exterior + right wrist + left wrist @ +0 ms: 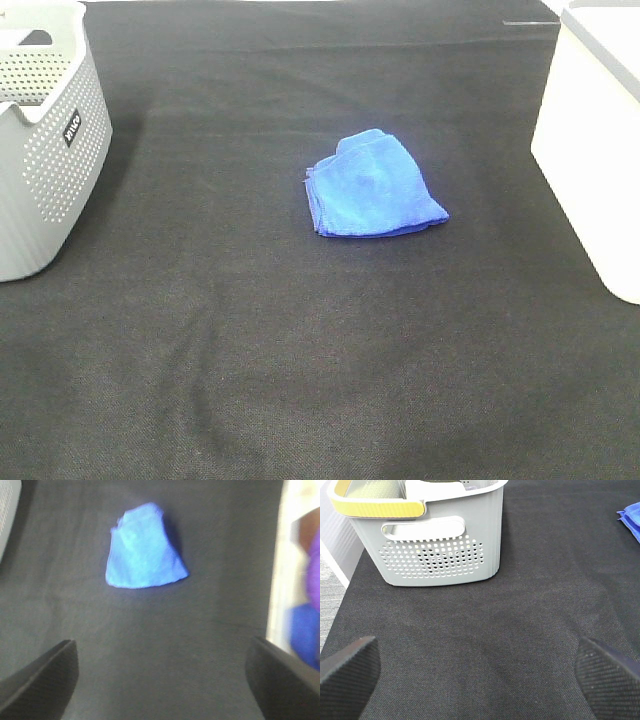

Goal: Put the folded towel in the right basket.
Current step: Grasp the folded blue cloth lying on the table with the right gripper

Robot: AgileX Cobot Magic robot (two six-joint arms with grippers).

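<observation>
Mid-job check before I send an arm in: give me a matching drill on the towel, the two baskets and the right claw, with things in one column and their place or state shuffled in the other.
Column A
1. folded towel
2. grey basket
3. white basket
4. right claw

Column B
a. at the right edge of the high view
b. open, holding nothing
c. lying flat in the middle, apart from both baskets
d. at the left edge of the high view, perforated wall

Pairs: 1-c, 2-d, 3-a, 4-b
</observation>
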